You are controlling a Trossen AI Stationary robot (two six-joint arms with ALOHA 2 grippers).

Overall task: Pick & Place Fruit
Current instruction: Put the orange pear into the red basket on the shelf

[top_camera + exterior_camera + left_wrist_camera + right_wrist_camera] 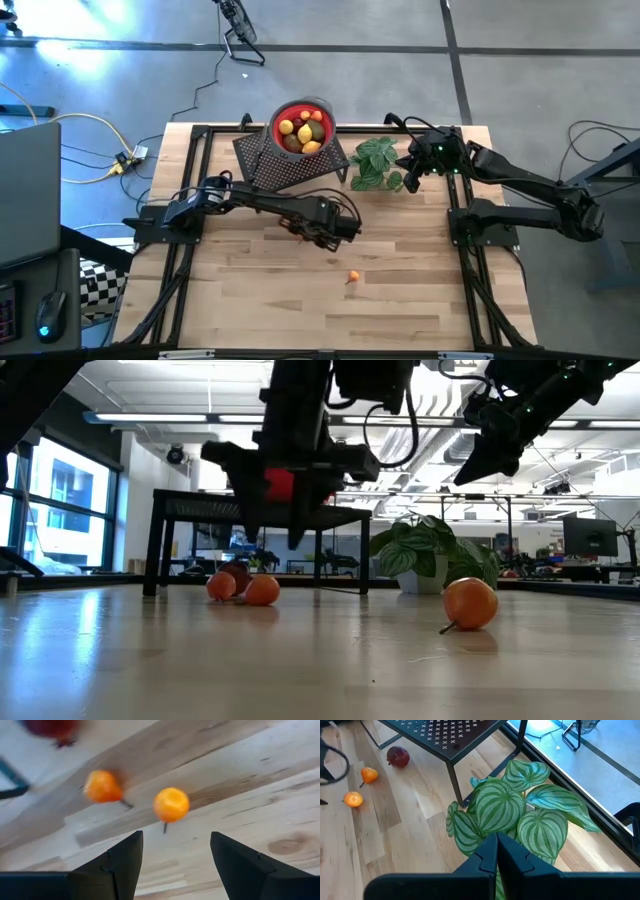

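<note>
Hovering left gripper (172, 855) open above orange (171, 804); visible only wrist.

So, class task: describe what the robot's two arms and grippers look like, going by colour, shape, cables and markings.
Both arms are dark, jointed and slim, rising from black frame rails on the table. The left arm carries looped black cables near its gripper. The right arm shows small green lights by its wrist. The left gripper has two dark, wedge-shaped fingers; the right gripper has the same kind. No lettering is readable.
</note>
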